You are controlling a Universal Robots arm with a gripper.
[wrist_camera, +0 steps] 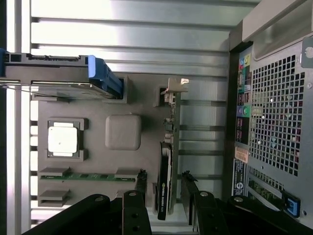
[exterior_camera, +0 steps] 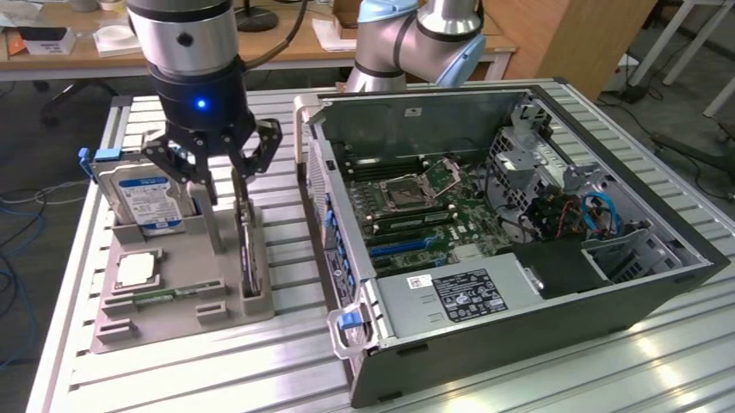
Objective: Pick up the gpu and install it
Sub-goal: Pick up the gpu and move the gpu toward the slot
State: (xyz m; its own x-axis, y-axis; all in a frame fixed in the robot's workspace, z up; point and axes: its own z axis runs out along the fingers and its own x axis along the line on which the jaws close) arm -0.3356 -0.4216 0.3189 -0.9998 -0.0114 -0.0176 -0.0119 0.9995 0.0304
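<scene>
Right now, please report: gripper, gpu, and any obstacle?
Gripper open, straddling the gpu, not closed on it. Gpu on edge in the grey tray. Hard drive beside, apart from the gripper.

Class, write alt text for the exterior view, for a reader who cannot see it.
A robot arm's open pincer hangs over a graphics card standing on edge in a grey tray. An open computer case lies to the exterior view's right.
</scene>
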